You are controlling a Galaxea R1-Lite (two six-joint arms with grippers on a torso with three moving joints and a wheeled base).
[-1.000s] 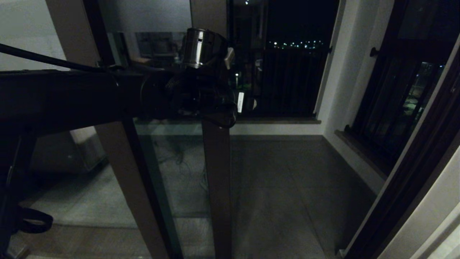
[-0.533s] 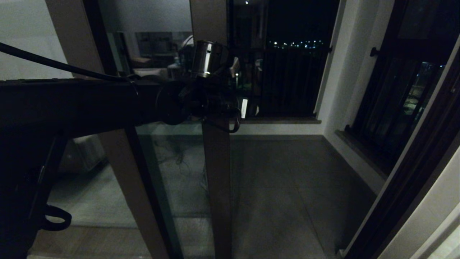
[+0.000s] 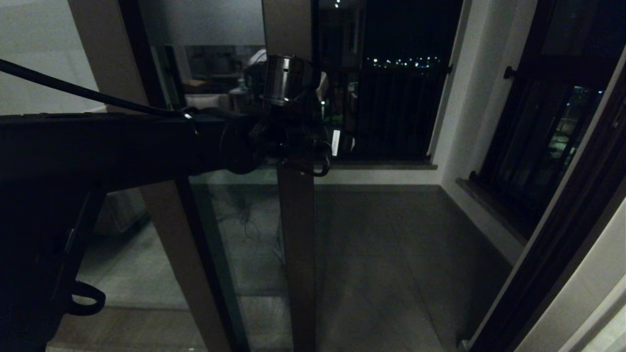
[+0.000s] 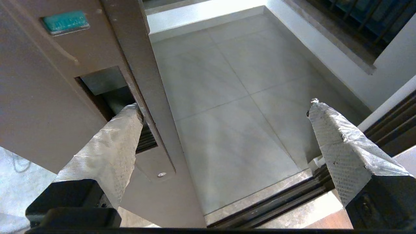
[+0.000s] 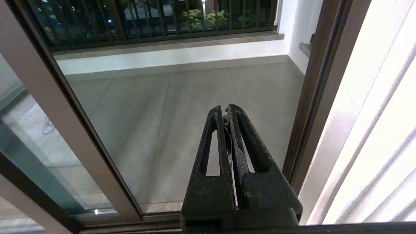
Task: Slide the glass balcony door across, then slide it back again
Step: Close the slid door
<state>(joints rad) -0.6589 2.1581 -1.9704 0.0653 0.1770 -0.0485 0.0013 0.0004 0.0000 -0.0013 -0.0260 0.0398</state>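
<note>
The glass balcony door (image 3: 230, 234) stands slid towards the left, with its brown stile (image 3: 296, 244) at mid view and the doorway open to its right. My left arm (image 3: 274, 142) reaches across to that stile at handle height. My left gripper (image 4: 224, 112) is open wide. One taped finger (image 4: 113, 143) has its tip in the recessed handle slot (image 4: 104, 84) of the stile (image 4: 58, 107); the other finger (image 4: 334, 143) hangs over the open doorway, touching nothing. My right gripper (image 5: 226, 109) is shut and empty, held back from the door (image 5: 42, 107).
The tiled balcony floor (image 3: 391, 254) lies beyond the floor track (image 4: 292, 198). A dark railing (image 3: 391, 112) closes the balcony's far side and a black barred window (image 3: 543, 142) its right. The dark door jamb (image 5: 312, 97) and a white wall border the doorway's right.
My left arm has pushed further forward and dropped a little, bringing its wrist onto the stile. The door has barely shifted.
</note>
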